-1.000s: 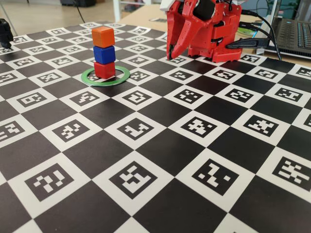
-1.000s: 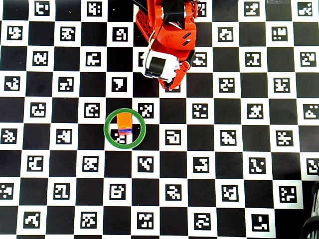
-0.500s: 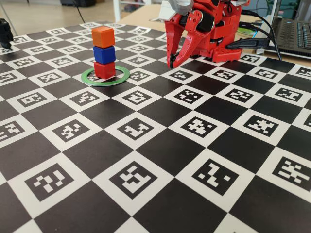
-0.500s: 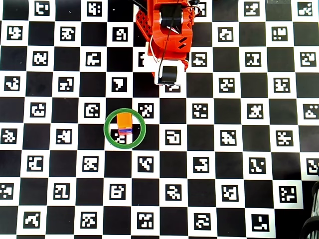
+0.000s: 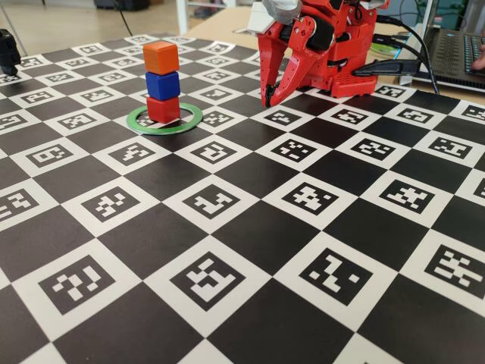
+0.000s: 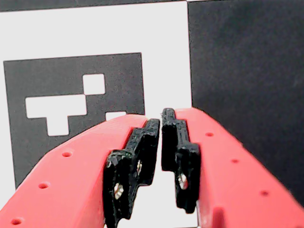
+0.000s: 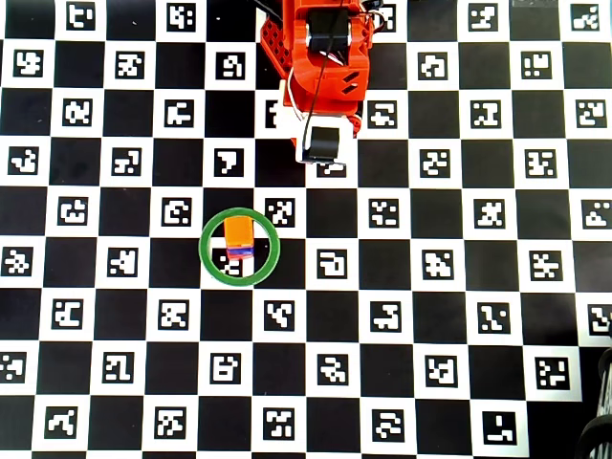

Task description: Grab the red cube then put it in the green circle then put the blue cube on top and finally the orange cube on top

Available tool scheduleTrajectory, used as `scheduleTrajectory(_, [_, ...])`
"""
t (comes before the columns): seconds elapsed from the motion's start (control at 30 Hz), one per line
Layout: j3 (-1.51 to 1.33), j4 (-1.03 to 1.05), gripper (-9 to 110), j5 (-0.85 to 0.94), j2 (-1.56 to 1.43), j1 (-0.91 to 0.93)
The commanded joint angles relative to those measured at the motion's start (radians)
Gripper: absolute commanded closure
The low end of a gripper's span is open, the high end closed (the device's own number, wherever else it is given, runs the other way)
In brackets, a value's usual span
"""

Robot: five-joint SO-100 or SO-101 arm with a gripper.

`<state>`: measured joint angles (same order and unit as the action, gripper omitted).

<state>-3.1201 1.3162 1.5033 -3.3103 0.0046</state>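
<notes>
One three-cube stack stands inside the single green circle [image 5: 164, 119] on the checkered tabletop [image 5: 250, 227]: one red cube [image 5: 163, 109] at the bottom, one blue cube [image 5: 163, 85] on it, one orange cube [image 5: 161, 57] on top. In the overhead view the one pincer [image 6: 160, 124] hangs empty at about 1 o'clock from the stack, its two tips nearly touching and well apart from the cubes.

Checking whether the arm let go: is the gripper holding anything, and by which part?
Nothing is held. The gripper is nearly closed on air, apart from the stacked orange cube.

In the overhead view the orange cube [image 7: 237, 230] hides nearly all of the blue and red cubes beneath.
</notes>
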Motion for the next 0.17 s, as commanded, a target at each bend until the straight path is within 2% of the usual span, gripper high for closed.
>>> scheduleTrajectory(0.0, [-0.049,0.054,107,0.003,-0.049,0.012])
scheduleTrajectory(0.13, [-0.049,0.054,107,0.003,-0.049,0.012])
